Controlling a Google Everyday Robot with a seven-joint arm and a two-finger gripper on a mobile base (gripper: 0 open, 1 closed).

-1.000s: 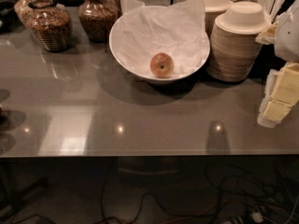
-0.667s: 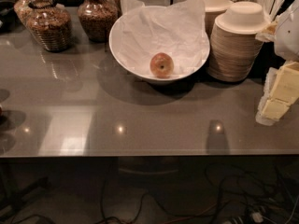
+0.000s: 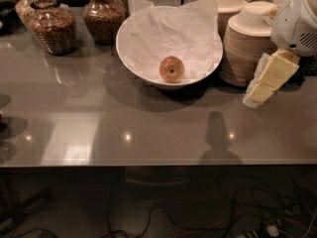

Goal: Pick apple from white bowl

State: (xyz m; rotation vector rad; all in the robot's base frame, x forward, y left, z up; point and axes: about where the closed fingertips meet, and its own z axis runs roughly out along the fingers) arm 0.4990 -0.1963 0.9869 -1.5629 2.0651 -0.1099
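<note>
Apple (image 3: 171,69) in white bowl (image 3: 128,63), gripper (image 3: 267,81) at right beside stacked bowls (image 3: 245,53)

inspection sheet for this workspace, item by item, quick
surface: glossy grey table, glare spots on it
job's things: apple lies on crinkled paper inside the white bowl, not gripped
clutter: filled jars back left; stacked beige bowls right of the white bowl
grippers: end effector at the right edge, well above the table, apart from the white bowl
cables: cables tangled on the floor below
surroundings: dark, nothing else seen
</note>
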